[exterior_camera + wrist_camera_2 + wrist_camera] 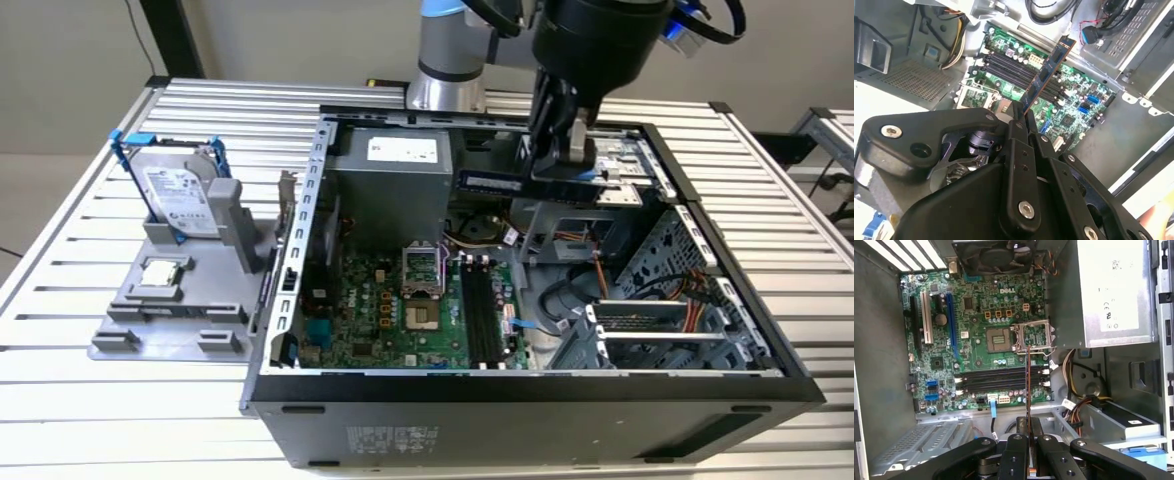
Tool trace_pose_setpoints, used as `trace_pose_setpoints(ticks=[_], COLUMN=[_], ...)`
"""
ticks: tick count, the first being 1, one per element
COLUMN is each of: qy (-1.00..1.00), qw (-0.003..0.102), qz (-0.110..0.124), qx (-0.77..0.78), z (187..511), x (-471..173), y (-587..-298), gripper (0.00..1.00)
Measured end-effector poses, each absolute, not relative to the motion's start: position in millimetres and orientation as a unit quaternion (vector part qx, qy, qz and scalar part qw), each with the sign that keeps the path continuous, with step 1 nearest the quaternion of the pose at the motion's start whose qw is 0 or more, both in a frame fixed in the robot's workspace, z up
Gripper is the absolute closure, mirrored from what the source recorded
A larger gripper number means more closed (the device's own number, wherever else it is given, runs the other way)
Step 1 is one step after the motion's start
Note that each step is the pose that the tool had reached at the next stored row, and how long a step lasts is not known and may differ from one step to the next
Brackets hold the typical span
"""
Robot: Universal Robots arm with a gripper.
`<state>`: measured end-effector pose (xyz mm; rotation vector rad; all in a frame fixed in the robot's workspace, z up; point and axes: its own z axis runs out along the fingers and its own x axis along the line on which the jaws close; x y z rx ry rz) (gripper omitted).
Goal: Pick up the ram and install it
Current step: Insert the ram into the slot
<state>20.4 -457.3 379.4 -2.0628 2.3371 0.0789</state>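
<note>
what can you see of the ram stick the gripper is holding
The ram is a long, thin, flat dark circuit-board stick with small chips along its face. The black gripper is shut on the stick's middle, holding it roughly level and on edge above the green motherboard inside the open computer case, apart from the black memory slots.

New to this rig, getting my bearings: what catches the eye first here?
The black gripper hangs over the open black computer tower, shut on the long, thin, dark ram stick. Below lies the green motherboard; the silver hard drive in its blue frame stands on the exterior view's left.
</note>
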Motion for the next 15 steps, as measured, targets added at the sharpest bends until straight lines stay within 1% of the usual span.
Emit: trace_pose_setpoints(ticks=[15], qy=[0.775], qw=[0.013], qz=[0.025], qx=[-0.631], z=[379.4], x=[20.4], y=[-463.7], gripper=[1.0])
